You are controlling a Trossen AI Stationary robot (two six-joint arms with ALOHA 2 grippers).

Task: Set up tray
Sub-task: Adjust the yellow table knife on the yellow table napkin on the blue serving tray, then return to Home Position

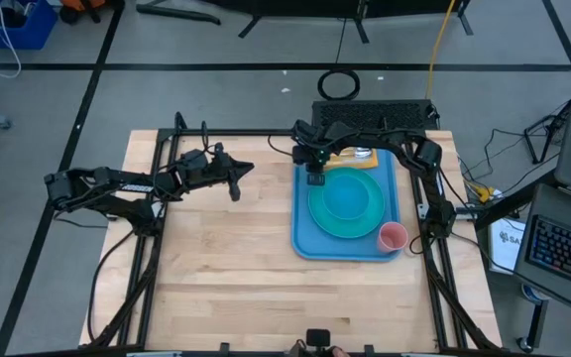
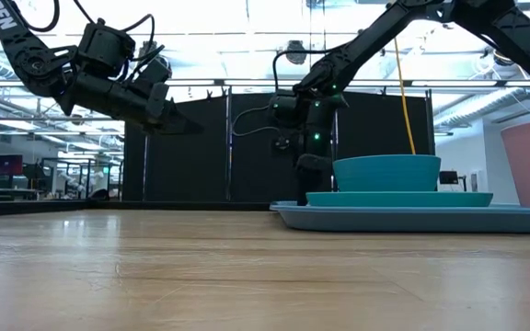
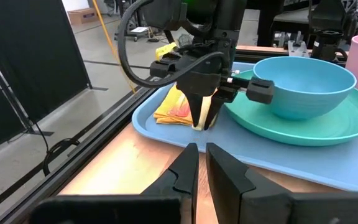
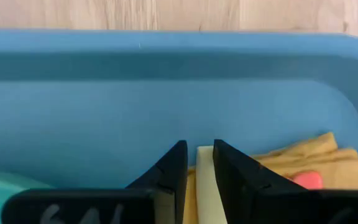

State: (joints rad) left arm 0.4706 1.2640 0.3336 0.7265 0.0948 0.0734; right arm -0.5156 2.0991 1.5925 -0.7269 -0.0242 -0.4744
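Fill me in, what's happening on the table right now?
The right hand is down on the blue tray, by the far corner, its fingers partly open around a pale flat item beside the yellow-orange napkin. A turquoise plate carrying a bowl and a pink cup are already on the tray. The left hand hangs over bare table, holding nothing.

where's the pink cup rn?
High view: the pink cup stands upright at the near right corner of the blue tray, right beside the turquoise plate that holds the bowl.
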